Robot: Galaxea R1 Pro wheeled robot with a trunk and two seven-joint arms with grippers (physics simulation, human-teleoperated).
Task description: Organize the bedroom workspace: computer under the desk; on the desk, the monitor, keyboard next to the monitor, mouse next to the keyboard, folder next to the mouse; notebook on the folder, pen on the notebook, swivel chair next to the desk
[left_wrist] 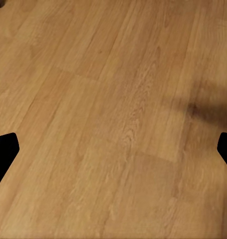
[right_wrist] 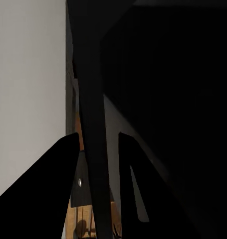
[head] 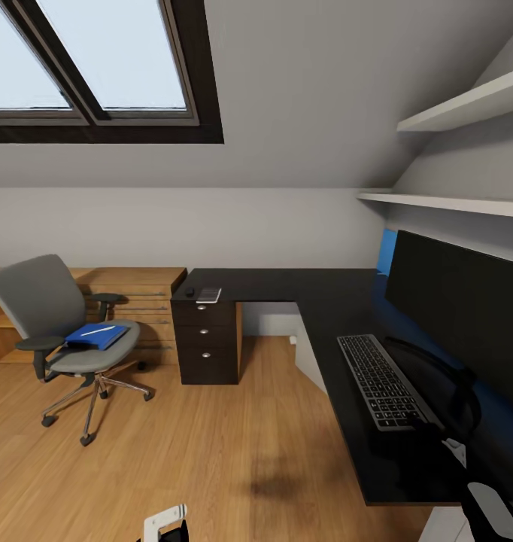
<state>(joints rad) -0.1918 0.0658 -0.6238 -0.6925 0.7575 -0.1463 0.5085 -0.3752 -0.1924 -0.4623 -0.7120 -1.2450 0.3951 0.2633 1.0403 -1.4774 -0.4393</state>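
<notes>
The grey swivel chair (head: 57, 324) stands on the floor at the left, apart from the black desk (head: 302, 290). On its seat lies the blue folder (head: 91, 339) with the white pen (head: 98, 330) on top. The small black mouse (head: 189, 290) and the thin grey notebook (head: 209, 294) rest on the desk's far left end, above the drawers. The keyboard (head: 384, 380) lies in front of the monitor (head: 459, 301) on the right wing. A pale box under the desk's near end looks like the computer (head: 441, 527). My left gripper (left_wrist: 113, 149) hangs open over bare floor. My right gripper (right_wrist: 98, 189) is by the desk's edge, fingers apart and empty.
A light wooden drawer cabinet (head: 140, 297) stands behind the chair against the back wall. Two white shelves (head: 452, 203) hang above the monitor. A skylight (head: 98, 68) is set in the sloped ceiling. Open wooden floor (head: 226, 452) lies between me, the chair and the desk.
</notes>
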